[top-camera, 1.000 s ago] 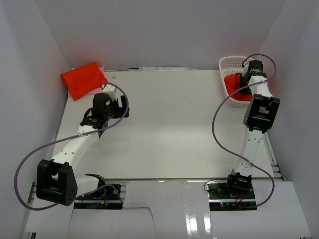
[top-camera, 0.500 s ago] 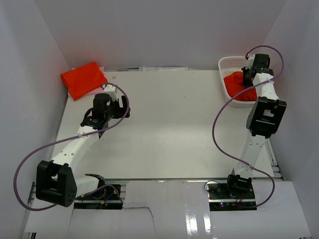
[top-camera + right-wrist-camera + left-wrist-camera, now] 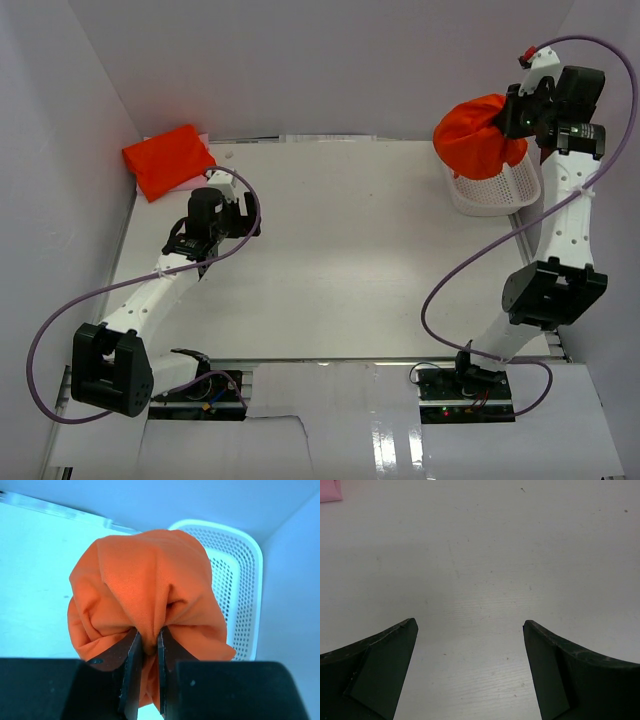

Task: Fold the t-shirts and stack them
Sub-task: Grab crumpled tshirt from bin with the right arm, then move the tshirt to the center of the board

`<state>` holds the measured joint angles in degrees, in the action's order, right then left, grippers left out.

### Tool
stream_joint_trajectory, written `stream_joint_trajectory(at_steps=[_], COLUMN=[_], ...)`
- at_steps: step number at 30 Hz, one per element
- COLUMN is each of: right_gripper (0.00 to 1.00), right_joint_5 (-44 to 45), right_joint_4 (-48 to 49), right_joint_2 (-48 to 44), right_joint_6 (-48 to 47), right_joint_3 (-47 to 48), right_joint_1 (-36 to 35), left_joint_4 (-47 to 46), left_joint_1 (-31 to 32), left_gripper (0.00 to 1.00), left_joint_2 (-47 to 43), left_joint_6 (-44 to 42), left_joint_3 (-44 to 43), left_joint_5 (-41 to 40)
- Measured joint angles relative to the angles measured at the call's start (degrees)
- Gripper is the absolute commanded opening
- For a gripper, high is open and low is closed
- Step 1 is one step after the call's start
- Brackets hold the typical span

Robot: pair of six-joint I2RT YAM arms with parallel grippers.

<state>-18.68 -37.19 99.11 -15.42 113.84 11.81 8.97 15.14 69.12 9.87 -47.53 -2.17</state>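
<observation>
**Up above the basket, one t-shirt hangs bunched from the right gripper**

Clearly the main thing is the bunched t-shirt, a bright orange-red bundle gathered into a rounded sack shape. The right gripper pinches a fold of it, with the two dark fingers pressed nearly together and the cloth squeezed between them. The rest of the fabric sags away from the grip.

Just below and beside the bundle sits the white mesh basket at the far right corner of the table. In the top view the shirt covers the basket's far left rim. The wrist view shows bare white mesh on the part of the floor that is visible. The cloth hides the rest, so whether the hem touches the inside cannot be told.

Well apart, at the far left corner, a folded t-shirt lies flat on the table as a neat orange-red rectangle.

Near it, the left gripper points down over bare tabletop with its fingers spread wide and nothing between them.
</observation>
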Motion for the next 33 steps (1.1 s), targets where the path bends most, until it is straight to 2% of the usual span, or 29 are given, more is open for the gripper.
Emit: stream_joint_trajectory(at_steps=[7, 11, 16, 21, 26, 33], right_gripper=[0.11, 0.12, 0.13, 0.08, 0.08, 0.08], right_joint_5=[-14.5, -23.7, -29.4, -34.9, -35.1, -27.9], right_joint_4=[-4.0, -7.8, -16.0, -24.6, -28.5, -23.1], right_joint_2=[-16.0, -22.1, -23.1, -21.2, -18.6, -18.9], right_joint_6=[-0.9, -2.1, -6.4, -10.2, -12.9, -10.6], right_joint_3=[-3.4, -7.0, -9.4, -8.4, -9.8, -21.0], right_joint_1=[-2.1, -3.4, -6.9, -9.9, -19.4, -29.1], left_joint_4=[-0.2, -0.4, -0.5, -1.1, -1.2, -1.2], left_joint_1=[0.0, 0.0, 0.0, 0.0, 0.0, 0.0], left_gripper=[0.98, 0.98, 0.98, 0.98, 0.98, 0.98], left_joint_2=[-0.2, -1.3, -3.1, -5.3, -5.8, -5.6], left_joint_6=[0.0, 0.1, 1.0, 2.7, 3.5, 4.3], left_joint_3=[0.0, 0.2, 0.3, 1.5, 1.7, 1.7], left_joint_5=[-3.0, -5.1, -9.6, -14.6, -16.1, -16.9])
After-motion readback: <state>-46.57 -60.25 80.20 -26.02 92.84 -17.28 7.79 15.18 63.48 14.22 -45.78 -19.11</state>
